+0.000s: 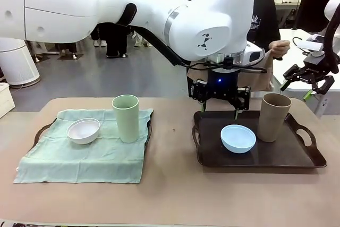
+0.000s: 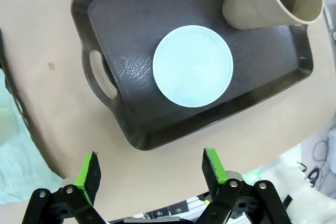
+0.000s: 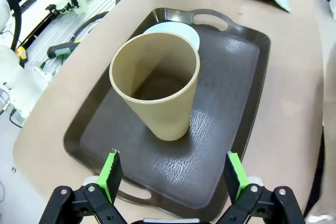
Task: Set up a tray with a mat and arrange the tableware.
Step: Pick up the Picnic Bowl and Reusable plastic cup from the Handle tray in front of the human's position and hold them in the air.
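Observation:
A dark tray (image 1: 297,155) on the right carries a light blue bowl (image 1: 238,138) and a tan-brown cup (image 1: 274,117). On the left, a pale green mat (image 1: 79,158) covers a second tray (image 1: 41,133); a white bowl (image 1: 83,131) and a pale green cup (image 1: 126,118) stand on it. My left gripper (image 1: 220,107) reaches across the middle and hangs open over the dark tray's far edge. In the left wrist view it (image 2: 151,166) is empty above the blue bowl (image 2: 192,65). My right gripper (image 3: 173,176) hangs open and empty off to the right of the dark tray.
A person in a dark shirt stands at the far side, one hand (image 1: 279,48) raised near the right. The right gripper (image 1: 305,86) hovers beyond the table's far right corner. Bare table lies between the two trays and along the front edge.

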`<state>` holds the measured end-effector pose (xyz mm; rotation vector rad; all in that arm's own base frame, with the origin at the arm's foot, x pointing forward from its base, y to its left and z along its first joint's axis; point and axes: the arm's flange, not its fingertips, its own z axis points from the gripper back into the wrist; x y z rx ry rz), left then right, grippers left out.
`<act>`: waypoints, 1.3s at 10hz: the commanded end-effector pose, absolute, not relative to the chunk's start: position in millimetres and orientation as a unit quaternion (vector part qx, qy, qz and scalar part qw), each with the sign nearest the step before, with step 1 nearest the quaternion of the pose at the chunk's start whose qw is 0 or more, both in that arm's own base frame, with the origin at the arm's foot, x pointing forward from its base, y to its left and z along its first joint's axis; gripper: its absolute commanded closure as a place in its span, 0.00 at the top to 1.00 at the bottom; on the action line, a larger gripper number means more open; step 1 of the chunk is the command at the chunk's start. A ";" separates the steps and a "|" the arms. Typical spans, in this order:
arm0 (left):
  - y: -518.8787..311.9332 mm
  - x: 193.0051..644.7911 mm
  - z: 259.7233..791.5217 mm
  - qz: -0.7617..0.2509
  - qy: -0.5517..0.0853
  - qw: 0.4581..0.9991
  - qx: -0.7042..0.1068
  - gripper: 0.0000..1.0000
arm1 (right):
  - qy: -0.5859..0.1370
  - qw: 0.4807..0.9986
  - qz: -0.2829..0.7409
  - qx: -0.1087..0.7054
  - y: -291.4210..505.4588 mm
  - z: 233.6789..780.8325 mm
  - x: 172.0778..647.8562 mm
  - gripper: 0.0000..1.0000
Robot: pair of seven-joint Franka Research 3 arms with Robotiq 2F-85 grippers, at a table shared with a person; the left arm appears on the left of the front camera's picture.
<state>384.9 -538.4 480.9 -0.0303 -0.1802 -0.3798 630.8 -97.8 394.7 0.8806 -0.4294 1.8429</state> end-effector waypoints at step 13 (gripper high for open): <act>-542.8 420.5 396.2 -0.206 -0.043 0.976 -0.061 1.00 | -0.115 0.442 0.787 0.415 -28.6 337.6 619.6 1.00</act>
